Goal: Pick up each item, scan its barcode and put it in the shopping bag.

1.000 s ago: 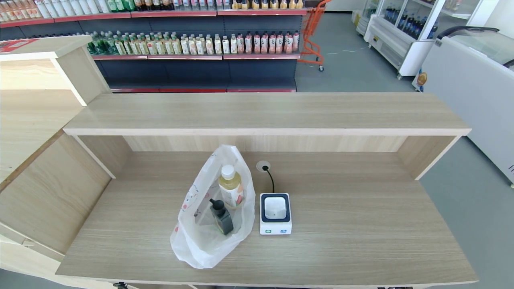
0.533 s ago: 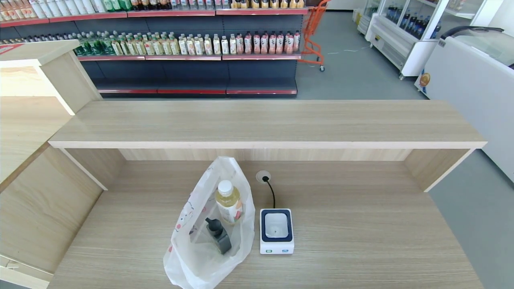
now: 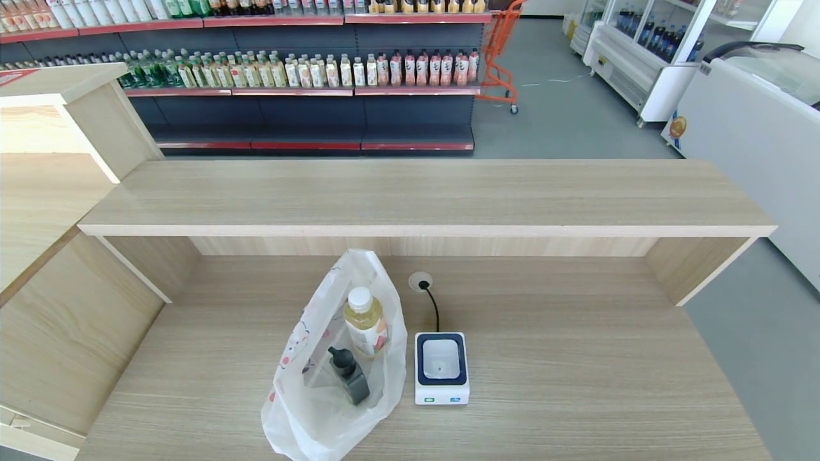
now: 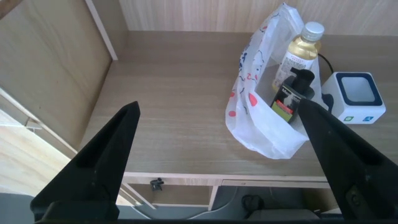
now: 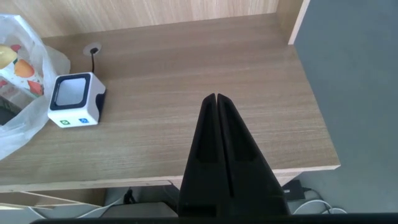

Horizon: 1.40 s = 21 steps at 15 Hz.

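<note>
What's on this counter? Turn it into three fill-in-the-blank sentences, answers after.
The shopping bag holds ___ bottles.
The scanner stands on the counter to the robot's ___ of the bag.
The left gripper is open; the right gripper is ___.
Missing: two; right; shut.

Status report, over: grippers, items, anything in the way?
Left gripper open, empty. Right gripper shut, empty. Drink bottle and black pump bottle inside shopping bag. Barcode scanner beside bag, nothing on it.
</note>
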{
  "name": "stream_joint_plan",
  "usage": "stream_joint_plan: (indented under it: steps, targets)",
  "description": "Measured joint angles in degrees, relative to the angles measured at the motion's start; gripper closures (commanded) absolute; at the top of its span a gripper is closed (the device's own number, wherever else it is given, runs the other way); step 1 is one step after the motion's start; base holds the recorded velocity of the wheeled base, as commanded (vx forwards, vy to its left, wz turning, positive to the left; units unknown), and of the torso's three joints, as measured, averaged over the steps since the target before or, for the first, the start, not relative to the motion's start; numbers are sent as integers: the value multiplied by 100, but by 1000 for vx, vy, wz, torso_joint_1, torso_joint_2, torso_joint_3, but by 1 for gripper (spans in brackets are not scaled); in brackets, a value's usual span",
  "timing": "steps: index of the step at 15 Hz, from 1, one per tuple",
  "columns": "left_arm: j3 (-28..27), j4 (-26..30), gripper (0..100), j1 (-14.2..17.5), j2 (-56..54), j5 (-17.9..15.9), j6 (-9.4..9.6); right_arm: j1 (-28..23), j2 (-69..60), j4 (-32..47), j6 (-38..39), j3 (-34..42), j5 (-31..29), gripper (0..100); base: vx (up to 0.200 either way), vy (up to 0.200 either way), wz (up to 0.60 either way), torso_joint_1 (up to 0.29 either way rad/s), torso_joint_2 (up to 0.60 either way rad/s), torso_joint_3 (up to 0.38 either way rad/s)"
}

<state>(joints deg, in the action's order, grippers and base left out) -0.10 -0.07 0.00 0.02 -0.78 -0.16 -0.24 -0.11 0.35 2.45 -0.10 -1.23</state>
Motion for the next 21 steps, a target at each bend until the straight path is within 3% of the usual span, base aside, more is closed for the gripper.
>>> stream_joint_plan:
  steps: [21]
  targets:
    - [0,0,0,0,0,0,0,-5,0,-2,1,0,1,100,0,0,0,0,0,0]
